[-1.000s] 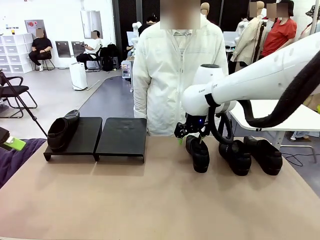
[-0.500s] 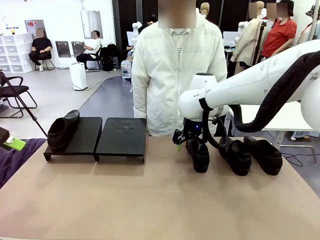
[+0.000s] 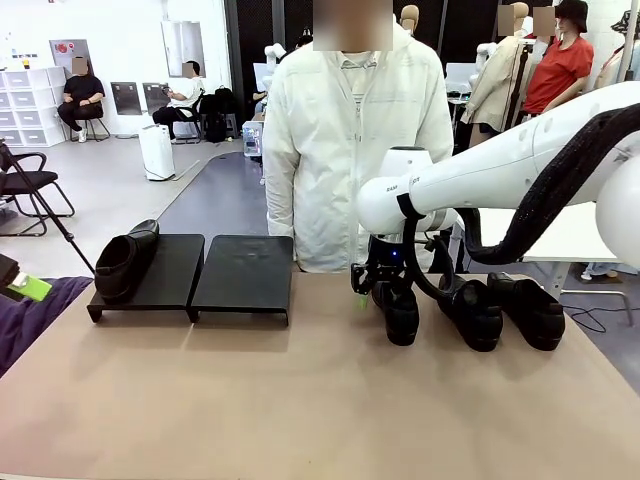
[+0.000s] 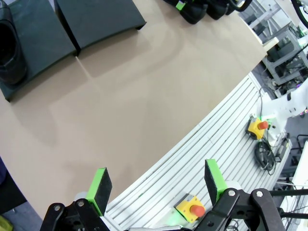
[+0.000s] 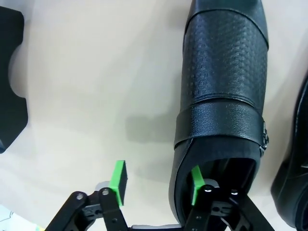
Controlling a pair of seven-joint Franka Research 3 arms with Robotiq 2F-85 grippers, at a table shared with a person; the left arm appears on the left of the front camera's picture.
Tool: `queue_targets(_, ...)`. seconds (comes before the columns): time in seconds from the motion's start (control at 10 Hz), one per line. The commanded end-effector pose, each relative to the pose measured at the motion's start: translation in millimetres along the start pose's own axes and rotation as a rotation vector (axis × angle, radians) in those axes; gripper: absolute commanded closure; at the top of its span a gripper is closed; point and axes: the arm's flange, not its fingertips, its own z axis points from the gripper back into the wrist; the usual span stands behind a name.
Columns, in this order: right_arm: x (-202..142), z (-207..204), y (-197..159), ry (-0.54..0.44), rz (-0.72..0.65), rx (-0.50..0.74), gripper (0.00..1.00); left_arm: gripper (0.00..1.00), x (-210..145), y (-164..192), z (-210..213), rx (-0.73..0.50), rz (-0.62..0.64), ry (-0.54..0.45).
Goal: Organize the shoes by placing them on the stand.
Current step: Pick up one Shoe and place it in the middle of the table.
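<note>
A white wall [image 3: 120, 40] closes the far left, stacked white drawer units [image 3: 30, 95] against it; dark panels [image 3: 255, 30] stand behind the middle; the pale grey floor [image 3: 100, 200] carries a darker strip [image 3: 215, 200]; a black folding chair [image 3: 30, 190] stands left; a white table [image 3: 600, 235] right; the light is even.
</note>
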Motion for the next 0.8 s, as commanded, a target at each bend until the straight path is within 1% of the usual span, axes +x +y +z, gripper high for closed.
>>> queue_targets(0.0, 7.7, 0.0, 4.1, 0.012, -0.047, 0.003, 1.0, 0.0, 0.1, 0.9, 2.3, -0.002, 0.004, 0.008)
queue_targets(0.7, 5.4, 7.2, -7.6, 0.022, -0.096, 0.012, 1.0, 0.0, 0.1, 0.9, 2.3, -0.002, 0.004, 0.008)
